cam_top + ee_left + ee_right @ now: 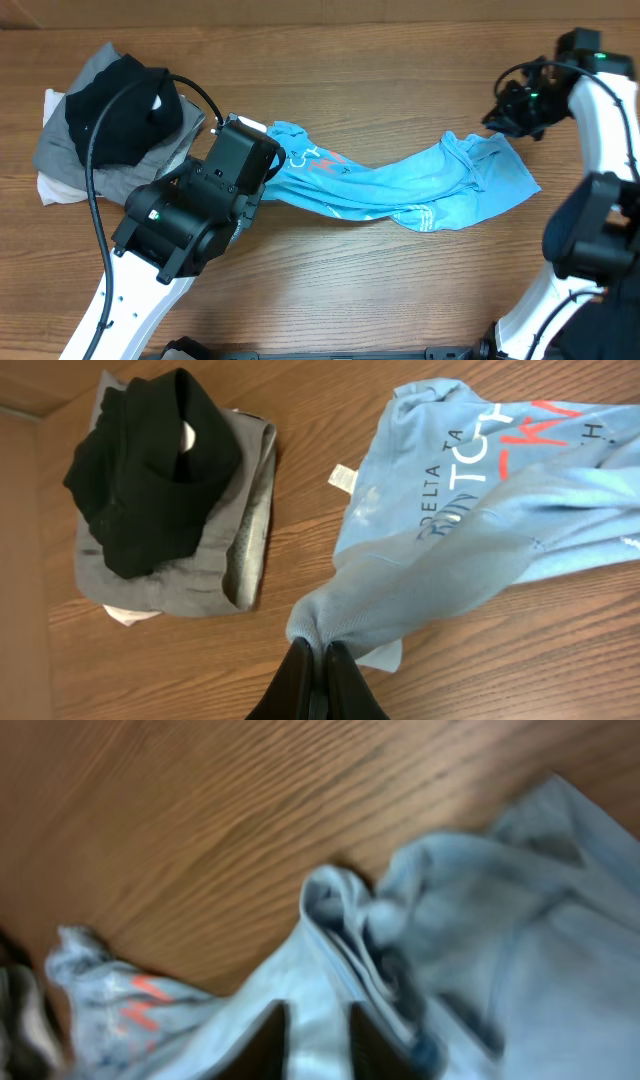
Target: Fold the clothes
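Observation:
The sky-blue T-shirt (pixel 400 185) with white and red lettering lies bunched and stretched across the middle of the wooden table. My left gripper (pixel 318 655) is shut on a gathered fold of the shirt (pixel 480 530) at its left end; in the overhead view the arm (pixel 215 195) hides the jaws. My right gripper (pixel 505 108) is just off the shirt's right end. In the blurred right wrist view its fingers (pixel 318 1030) are apart above the blue cloth (pixel 500 920).
A pile of other clothes sits at the far left: a black garment (pixel 120 110) on a grey one (pixel 60 150), with white cloth (pixel 60 190) under them. The pile also shows in the left wrist view (pixel 150 480). Bare wood (pixel 400 290) lies in front of the shirt.

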